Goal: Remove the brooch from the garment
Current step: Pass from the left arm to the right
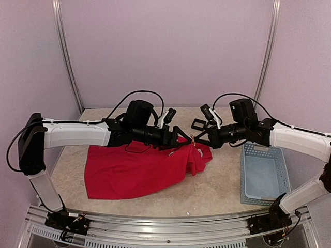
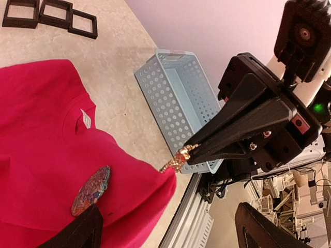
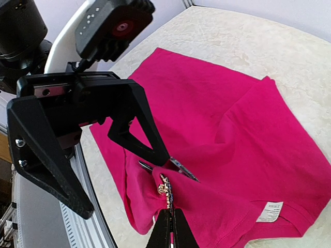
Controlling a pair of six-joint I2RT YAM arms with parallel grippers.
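The red garment [image 1: 134, 170] lies crumpled on the table, and one fold of it is pulled up between the arms. A small gold brooch [image 2: 178, 159] sits at the tip of that fold; it also shows in the right wrist view [image 3: 165, 187]. My right gripper [image 3: 171, 219] is shut on the gold brooch, seen in the top view [image 1: 198, 138]. My left gripper [image 2: 168, 219] is open, with one finger [image 3: 150, 139] hanging free in front of the fabric beside a multicoloured oval disc [image 2: 91, 190] on the garment. Its other finger [image 3: 57, 175] hangs free.
A pale blue perforated basket [image 1: 264, 173] stands on the table at the right, also seen in the left wrist view [image 2: 176, 103]. Black square frames [image 2: 49, 13] lie at the back of the table. The metal rail [image 1: 165, 227] runs along the near edge.
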